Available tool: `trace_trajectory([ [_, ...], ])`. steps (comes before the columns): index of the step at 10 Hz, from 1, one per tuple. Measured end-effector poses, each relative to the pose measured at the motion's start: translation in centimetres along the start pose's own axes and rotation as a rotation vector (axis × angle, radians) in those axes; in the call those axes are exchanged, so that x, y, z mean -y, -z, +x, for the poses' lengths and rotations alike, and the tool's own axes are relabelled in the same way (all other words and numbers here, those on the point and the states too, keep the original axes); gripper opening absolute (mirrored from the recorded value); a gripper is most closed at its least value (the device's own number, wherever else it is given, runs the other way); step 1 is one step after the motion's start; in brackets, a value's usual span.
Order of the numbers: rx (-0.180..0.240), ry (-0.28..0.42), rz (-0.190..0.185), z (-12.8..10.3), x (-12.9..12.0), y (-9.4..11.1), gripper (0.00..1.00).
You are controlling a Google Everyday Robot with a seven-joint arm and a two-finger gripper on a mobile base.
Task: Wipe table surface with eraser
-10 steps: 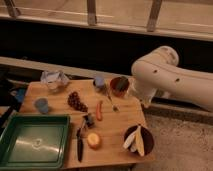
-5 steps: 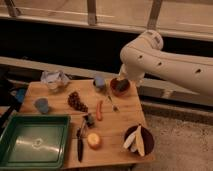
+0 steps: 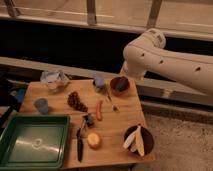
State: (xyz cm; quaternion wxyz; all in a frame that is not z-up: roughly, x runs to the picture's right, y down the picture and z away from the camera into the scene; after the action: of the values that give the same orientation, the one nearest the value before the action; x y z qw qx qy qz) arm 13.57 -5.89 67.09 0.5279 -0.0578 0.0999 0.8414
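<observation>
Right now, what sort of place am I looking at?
Likely a kitchen-style test area: a wooden table laid with a knife, a green tray and grapes. The gripper is above the reddish bowl at the table's far edge.

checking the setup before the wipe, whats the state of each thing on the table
tool: high above the reddish bowl, at the table's far edge
reddish bowl: upright, something dark inside
blue cup: upright
green tray: flat, open side up
knife: lying flat beside the tray
dark bowl: upright, holding pale slices
table surface: crowded with items
</observation>
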Motion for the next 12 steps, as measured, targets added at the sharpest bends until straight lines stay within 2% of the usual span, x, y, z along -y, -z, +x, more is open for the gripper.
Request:
trace_trajectory([
  [3, 0.011, -0.040, -0.030, -2.0, 0.8, -1.5, 0.65],
  [5, 0.000, -0.051, -0.029, -3.8, 1.3, -4.6, 0.65],
  [10, -0.045, -0.063, -0.016, -4.0, 1.2, -10.0, 0.65],
  [12, -0.073, -0.054, -0.014, -3.9, 0.1, -12.6, 0.65],
])
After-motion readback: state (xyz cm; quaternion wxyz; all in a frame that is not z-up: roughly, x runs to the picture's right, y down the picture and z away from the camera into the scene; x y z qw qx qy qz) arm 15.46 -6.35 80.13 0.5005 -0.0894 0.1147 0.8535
